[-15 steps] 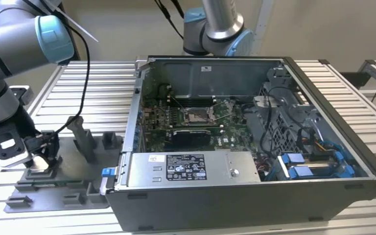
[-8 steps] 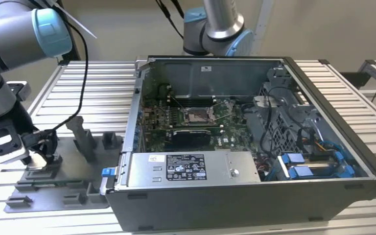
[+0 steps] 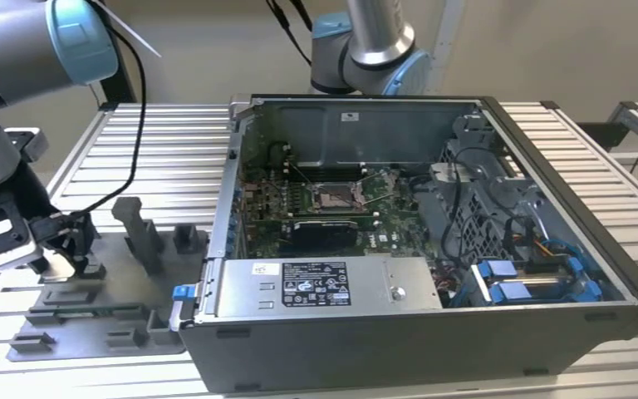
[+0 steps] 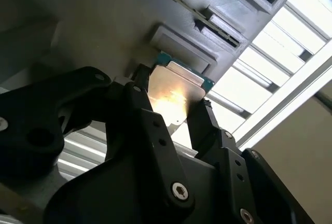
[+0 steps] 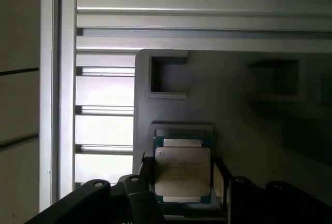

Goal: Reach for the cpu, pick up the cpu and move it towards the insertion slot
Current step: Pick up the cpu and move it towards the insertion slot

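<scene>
We've got the jaws pinching the cpu (image 5: 182, 175) by its thin edges at the grey tray (image 3: 86, 332), well apart from the insertion slot (image 3: 332, 198), so we reckon any snag on the pocket (image 5: 181, 127) could tilt it or drop it.

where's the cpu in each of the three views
second wrist view: cpu inside the pincer, by the grey tray.
first wrist view: above its tray seat, inside the pincer.
exterior view: too small to tell; pincer over the tray.
shared landmark: the grey tray.
</scene>
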Controlling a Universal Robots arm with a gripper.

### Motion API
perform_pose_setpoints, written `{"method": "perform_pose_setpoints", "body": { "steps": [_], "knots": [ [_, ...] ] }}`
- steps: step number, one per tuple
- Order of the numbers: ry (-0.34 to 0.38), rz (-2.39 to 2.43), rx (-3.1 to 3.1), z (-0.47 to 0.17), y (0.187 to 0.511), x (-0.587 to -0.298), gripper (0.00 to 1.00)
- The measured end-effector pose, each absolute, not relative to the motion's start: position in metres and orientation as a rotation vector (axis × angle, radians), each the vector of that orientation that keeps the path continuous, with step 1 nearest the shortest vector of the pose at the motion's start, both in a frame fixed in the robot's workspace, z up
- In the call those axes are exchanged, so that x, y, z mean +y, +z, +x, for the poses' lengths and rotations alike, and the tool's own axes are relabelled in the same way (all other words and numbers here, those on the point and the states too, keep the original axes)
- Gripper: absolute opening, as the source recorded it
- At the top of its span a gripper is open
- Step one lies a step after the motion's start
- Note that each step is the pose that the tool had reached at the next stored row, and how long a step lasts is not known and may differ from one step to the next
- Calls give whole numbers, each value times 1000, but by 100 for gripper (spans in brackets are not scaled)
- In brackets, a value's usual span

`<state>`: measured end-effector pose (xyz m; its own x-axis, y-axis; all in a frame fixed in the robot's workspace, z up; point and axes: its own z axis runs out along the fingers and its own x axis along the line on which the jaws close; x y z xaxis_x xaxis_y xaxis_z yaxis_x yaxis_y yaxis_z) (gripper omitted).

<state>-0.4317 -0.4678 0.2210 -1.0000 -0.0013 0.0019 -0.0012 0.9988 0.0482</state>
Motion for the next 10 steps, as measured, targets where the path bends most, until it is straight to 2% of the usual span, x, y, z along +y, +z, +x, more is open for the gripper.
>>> {"method": "perform_pose_setpoints", "body": {
  "steps": [10],
  "knots": [
    [-76,2,-3139,-432,232,-468,0]
  ]
}}
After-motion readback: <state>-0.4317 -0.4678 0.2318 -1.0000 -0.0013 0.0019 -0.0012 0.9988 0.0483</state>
